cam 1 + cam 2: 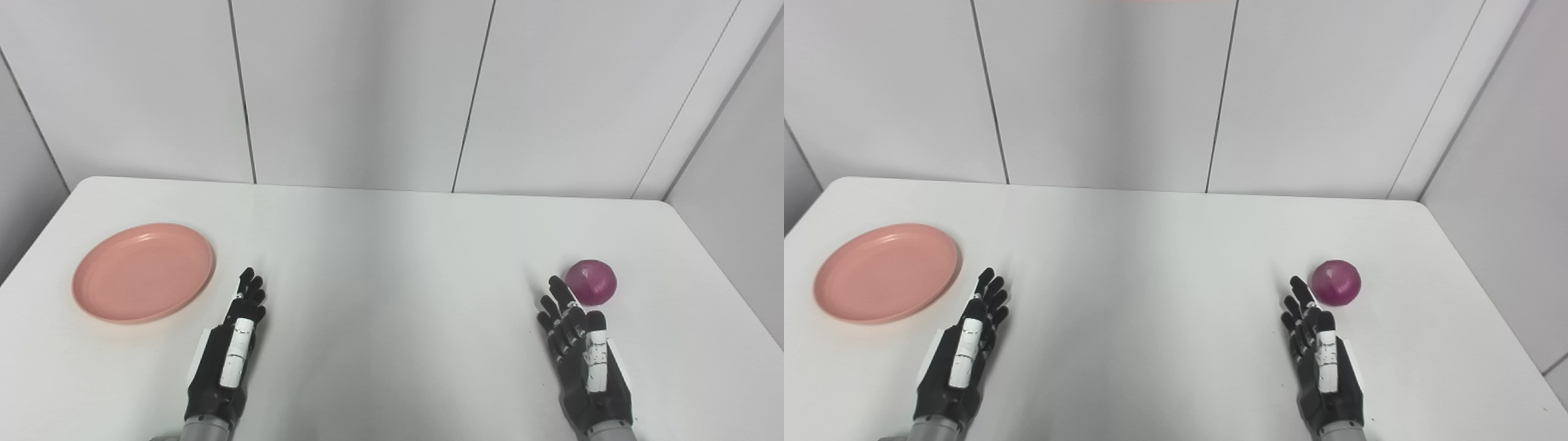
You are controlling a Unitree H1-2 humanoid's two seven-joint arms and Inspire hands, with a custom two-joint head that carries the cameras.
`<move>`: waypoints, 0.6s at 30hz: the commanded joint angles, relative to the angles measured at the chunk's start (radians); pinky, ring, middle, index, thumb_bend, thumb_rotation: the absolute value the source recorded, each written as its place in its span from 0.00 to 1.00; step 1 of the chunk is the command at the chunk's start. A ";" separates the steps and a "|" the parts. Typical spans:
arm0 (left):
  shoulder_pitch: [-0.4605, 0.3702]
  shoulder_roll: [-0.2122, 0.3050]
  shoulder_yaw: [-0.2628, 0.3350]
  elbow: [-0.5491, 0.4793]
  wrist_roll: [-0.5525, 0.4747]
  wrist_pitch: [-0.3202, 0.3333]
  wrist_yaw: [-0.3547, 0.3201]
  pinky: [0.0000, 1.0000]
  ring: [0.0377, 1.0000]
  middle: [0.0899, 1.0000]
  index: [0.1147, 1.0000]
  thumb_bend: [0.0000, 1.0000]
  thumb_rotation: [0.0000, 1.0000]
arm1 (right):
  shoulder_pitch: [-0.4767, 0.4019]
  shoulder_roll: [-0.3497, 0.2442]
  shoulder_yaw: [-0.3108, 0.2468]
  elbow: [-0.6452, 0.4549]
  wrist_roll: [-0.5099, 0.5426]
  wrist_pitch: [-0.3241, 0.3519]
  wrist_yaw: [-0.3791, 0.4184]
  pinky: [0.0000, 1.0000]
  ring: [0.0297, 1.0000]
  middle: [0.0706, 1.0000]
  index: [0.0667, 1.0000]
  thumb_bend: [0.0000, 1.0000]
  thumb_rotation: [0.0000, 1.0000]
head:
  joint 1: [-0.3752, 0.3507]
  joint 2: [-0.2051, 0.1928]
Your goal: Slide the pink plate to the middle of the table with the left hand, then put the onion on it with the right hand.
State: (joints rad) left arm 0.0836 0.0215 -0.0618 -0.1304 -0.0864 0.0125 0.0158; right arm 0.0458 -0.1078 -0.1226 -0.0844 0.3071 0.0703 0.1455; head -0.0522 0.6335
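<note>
Resting flat on the white desk, both hands lie with fingers extended and released, holding nothing. The pink plate sits at the left of the frame, just beside the left hand; the purple onion sits at the right, just beyond the fingertips of the right hand. The plate looks light, rigid and smooth, likely to slide easily when pushed at its rim. The onion, round and firm, may roll; a grasp around its widest part seems safest. Nothing stands between plate, onion and the desk's middle.
</note>
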 commanded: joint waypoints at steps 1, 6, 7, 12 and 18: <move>0.076 -0.038 0.010 -0.021 0.002 -0.028 0.015 1.00 1.00 1.00 1.00 0.72 0.94 | 0.043 -0.001 0.005 0.044 0.011 0.035 0.011 1.00 1.00 1.00 0.94 0.92 0.93 | 0.001 0.000; 0.077 -0.037 0.009 -0.018 0.003 -0.035 0.018 1.00 1.00 1.00 1.00 0.72 0.95 | 0.044 -0.003 0.008 0.039 0.010 0.040 0.011 1.00 1.00 1.00 0.95 0.93 0.93 | 0.002 0.001; 0.077 -0.037 0.009 -0.018 0.002 -0.036 0.019 1.00 1.00 1.00 1.00 0.72 0.94 | 0.044 -0.003 0.008 0.038 0.012 0.041 0.012 1.00 1.00 1.00 0.94 0.93 0.93 | 0.002 0.001; 0.079 -0.039 0.010 -0.023 0.002 -0.035 0.023 1.00 1.00 1.00 1.00 0.72 0.94 | 0.044 -0.002 0.006 0.037 0.016 0.043 0.014 1.00 1.00 1.00 0.94 0.93 0.93 | 0.003 0.002; 0.080 -0.039 0.009 -0.028 0.003 -0.034 0.023 1.00 1.00 1.00 1.00 0.71 0.95 | 0.044 -0.004 0.009 0.035 0.014 0.044 0.013 1.00 0.99 1.00 0.94 0.93 0.93 | 0.003 0.005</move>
State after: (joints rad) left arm 0.0883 0.0182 -0.0620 -0.1304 -0.0861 0.0033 0.0258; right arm 0.0474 -0.1126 -0.1189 -0.0875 0.3156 0.0704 0.1569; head -0.0491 0.6396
